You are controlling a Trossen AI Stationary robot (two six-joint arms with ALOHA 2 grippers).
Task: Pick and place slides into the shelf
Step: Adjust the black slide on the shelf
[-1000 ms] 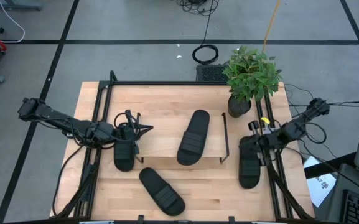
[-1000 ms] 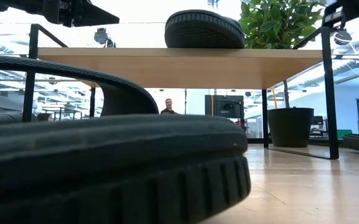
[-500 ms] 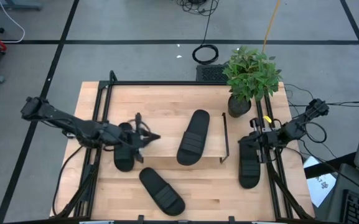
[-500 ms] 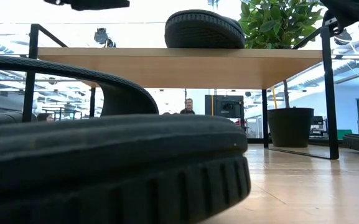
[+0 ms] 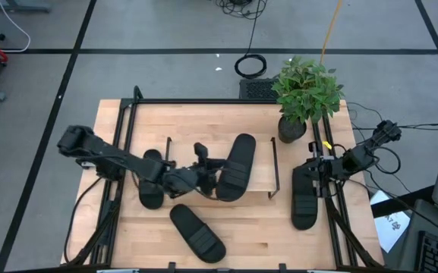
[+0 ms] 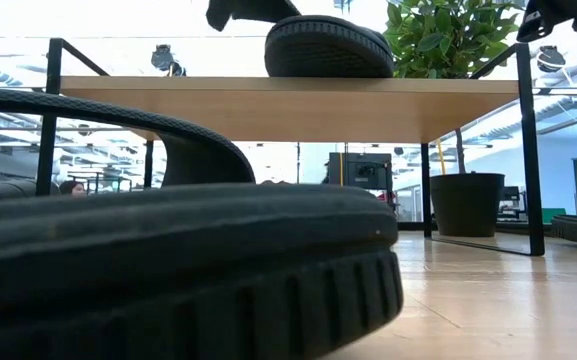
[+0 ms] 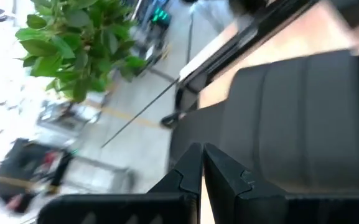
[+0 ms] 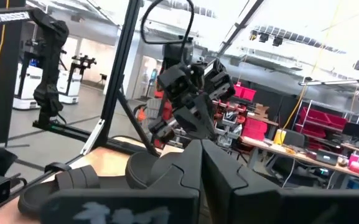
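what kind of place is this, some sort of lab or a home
Most likely a robotics lab or workshop, not a home: a wooden table with black rails on a taped grey floor, another robot arm on a stand in the open hall behind, and red storage bins along workbenches.

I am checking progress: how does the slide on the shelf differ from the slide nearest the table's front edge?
The slide on the shelf rests on the shelf's board, raised off the table; the front slide lies flat on the table. The left end effector, shut, is right beside the shelf slide; no end effector is near the front slide. Both are black and lie strap up.
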